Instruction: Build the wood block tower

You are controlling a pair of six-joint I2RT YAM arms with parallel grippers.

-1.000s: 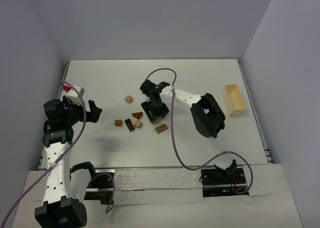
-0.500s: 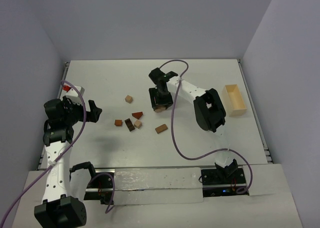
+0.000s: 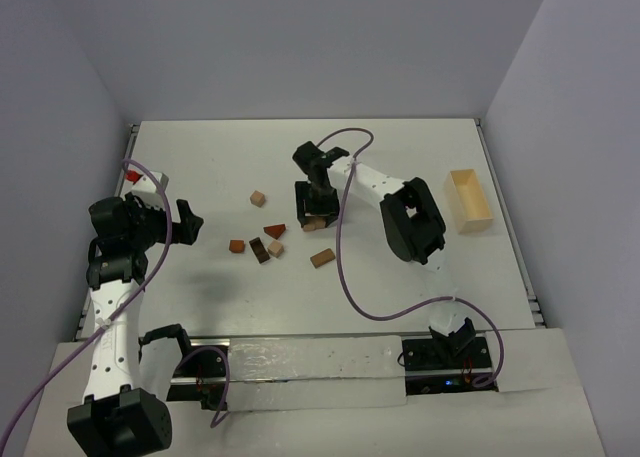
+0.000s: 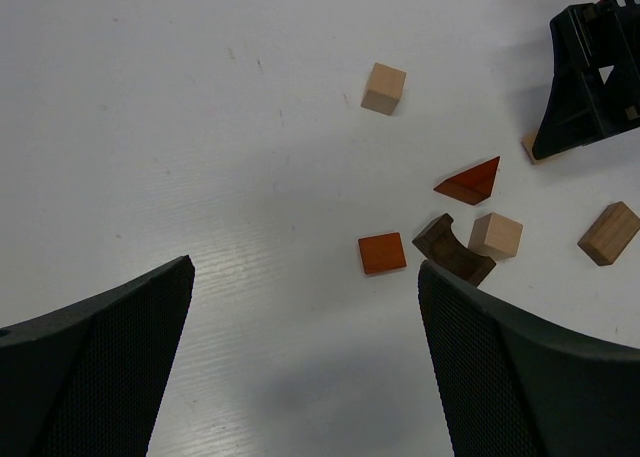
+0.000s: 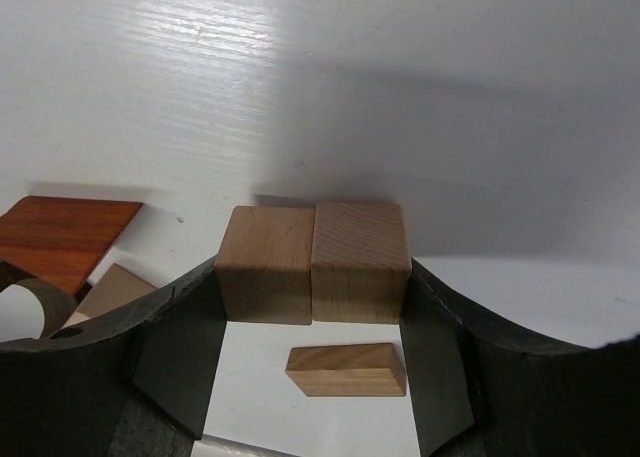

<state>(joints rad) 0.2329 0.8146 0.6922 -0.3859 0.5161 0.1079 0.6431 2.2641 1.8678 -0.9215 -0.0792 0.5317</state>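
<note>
My right gripper [image 3: 318, 205] is shut on two tan cubes [image 5: 265, 264] held side by side between its fingers; I cannot tell whether they touch the table. A tan bar [image 3: 322, 258] lies just in front of them and shows in the right wrist view [image 5: 347, 369]. To the left lie a red triangular piece [image 3: 274, 231], a reddish square [image 3: 237, 245], a dark brown arch [image 3: 260, 250] and a tan cube [image 3: 276, 248]. Another tan cube [image 3: 258, 198] sits apart, farther back. My left gripper [image 3: 185, 222] is open and empty, left of the cluster, and sees these blocks [image 4: 382, 252].
A pale wooden box [image 3: 469, 200] stands at the right side of the table. A small white and red item [image 3: 140, 180] sits at the left edge. Purple cables loop over the right arm and the table front.
My right gripper has moved away from the block cluster toward the back of the table, carrying the tan cubes, then settled slightly nearer. The left arm has not moved.
</note>
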